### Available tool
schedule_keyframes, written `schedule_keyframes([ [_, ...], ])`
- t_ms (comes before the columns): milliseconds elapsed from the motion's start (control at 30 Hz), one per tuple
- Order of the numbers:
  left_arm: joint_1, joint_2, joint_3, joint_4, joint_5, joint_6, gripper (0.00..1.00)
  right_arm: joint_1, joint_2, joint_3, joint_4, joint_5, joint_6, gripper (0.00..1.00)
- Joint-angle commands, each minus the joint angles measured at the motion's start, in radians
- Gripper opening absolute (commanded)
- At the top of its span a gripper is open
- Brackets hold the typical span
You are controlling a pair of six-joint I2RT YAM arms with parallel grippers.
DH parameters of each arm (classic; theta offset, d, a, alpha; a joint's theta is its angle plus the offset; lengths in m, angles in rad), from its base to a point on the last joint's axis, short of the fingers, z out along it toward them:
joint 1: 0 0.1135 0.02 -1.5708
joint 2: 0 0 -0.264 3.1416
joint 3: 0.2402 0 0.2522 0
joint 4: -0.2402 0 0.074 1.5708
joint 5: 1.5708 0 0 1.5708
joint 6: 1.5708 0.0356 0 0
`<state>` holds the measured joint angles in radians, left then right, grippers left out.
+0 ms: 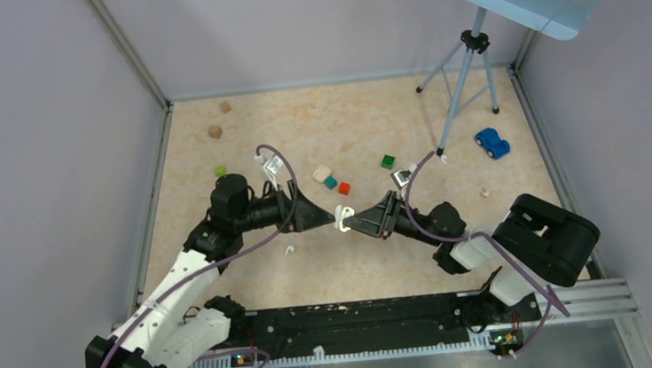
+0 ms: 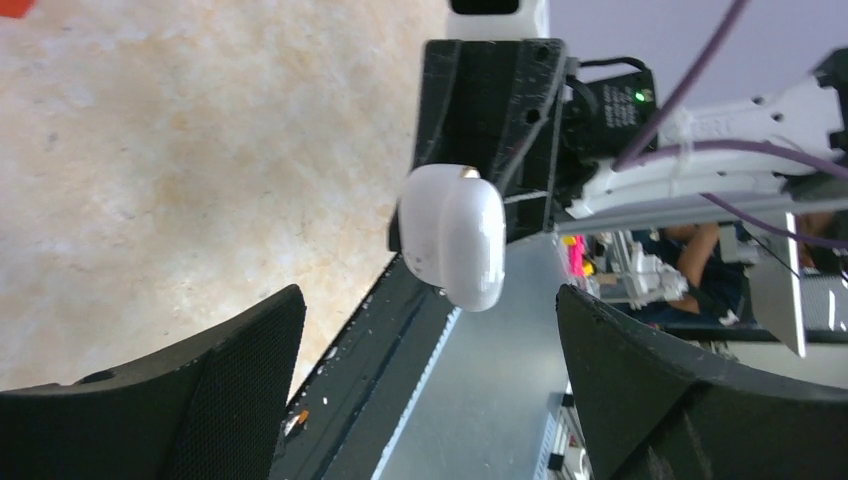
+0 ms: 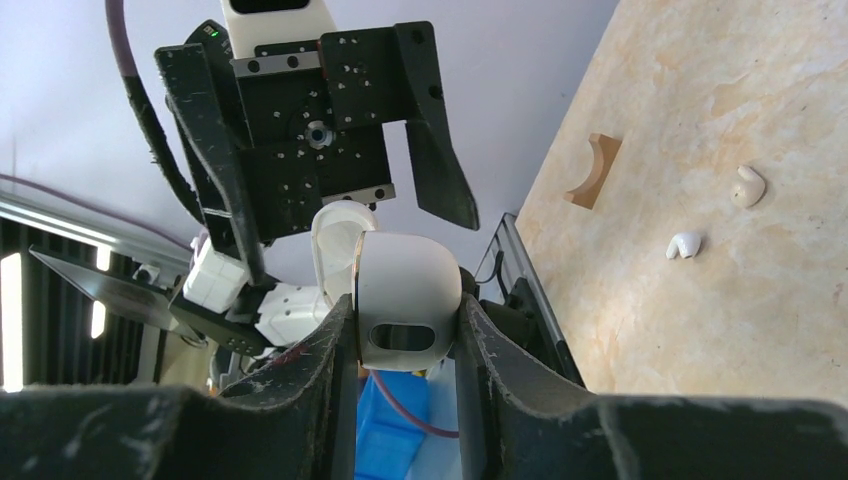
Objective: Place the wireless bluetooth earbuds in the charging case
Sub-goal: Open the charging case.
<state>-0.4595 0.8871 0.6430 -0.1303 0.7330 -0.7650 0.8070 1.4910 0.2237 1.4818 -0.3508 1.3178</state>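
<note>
The charging case point(image 3: 405, 305) is a white rounded case with its lid point(image 3: 335, 230) swung open. My right gripper point(image 3: 405, 312) is shut on it and holds it in the air above the table's middle point(image 1: 343, 218). My left gripper point(image 2: 430, 300) is open and empty. It faces the case point(image 2: 455, 235) from close range, with its jaws spread either side and not touching it. In the top view the left gripper point(image 1: 327, 217) and right gripper point(image 1: 360, 222) meet tip to tip. Two earbuds point(image 3: 685, 244) point(image 3: 748, 185) lie on the table. One also shows in the top view point(image 1: 290, 249).
Cream point(image 1: 322, 174), teal point(image 1: 330, 183), red point(image 1: 344, 188), dark green point(image 1: 388, 162) and light green point(image 1: 220, 170) cubes lie behind the grippers. Tan wooden blocks point(image 1: 215, 131) sit at the back left. A tripod point(image 1: 465, 83), a blue toy car point(image 1: 492, 143) and a beige bead point(image 1: 485, 192) are on the right.
</note>
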Motion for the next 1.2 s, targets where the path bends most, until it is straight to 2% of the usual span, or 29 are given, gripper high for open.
schedule_keyframes([
  [0, 0.005, 0.015, -0.039, 0.24, 0.169, -0.067, 0.99, -0.005, -0.023, 0.006, 0.087, -0.021, -0.022, 0.0],
  [100, 0.004, 0.039, -0.064, 0.342, 0.24, -0.111, 0.99, -0.005, -0.022, 0.01, 0.082, -0.028, -0.023, 0.0],
  [233, 0.002, 0.082, -0.048, 0.359, 0.288, -0.117, 0.98, -0.002, -0.008, 0.016, 0.098, -0.038, -0.021, 0.0],
  [367, 0.002, 0.093, -0.072, 0.446, 0.315, -0.176, 0.87, 0.002, 0.024, 0.034, 0.133, -0.065, -0.008, 0.0],
  [467, 0.002, 0.103, -0.064, 0.436, 0.326, -0.173, 0.81, 0.007, 0.054, 0.046, 0.166, -0.082, 0.001, 0.0],
  [633, -0.001, 0.121, -0.059, 0.417, 0.338, -0.163, 0.78, 0.013, 0.1, 0.061, 0.199, -0.098, 0.013, 0.0],
  [733, -0.005, 0.125, -0.054, 0.389, 0.324, -0.145, 0.72, 0.019, 0.134, 0.065, 0.241, -0.099, 0.029, 0.0],
  [867, -0.005, 0.119, -0.035, 0.303, 0.289, -0.087, 0.7, 0.031, 0.149, 0.076, 0.241, -0.096, 0.026, 0.0],
  [1167, -0.028, 0.095, 0.081, -0.056, 0.109, 0.144, 0.68, 0.04, 0.15, 0.088, 0.228, -0.097, 0.014, 0.0],
])
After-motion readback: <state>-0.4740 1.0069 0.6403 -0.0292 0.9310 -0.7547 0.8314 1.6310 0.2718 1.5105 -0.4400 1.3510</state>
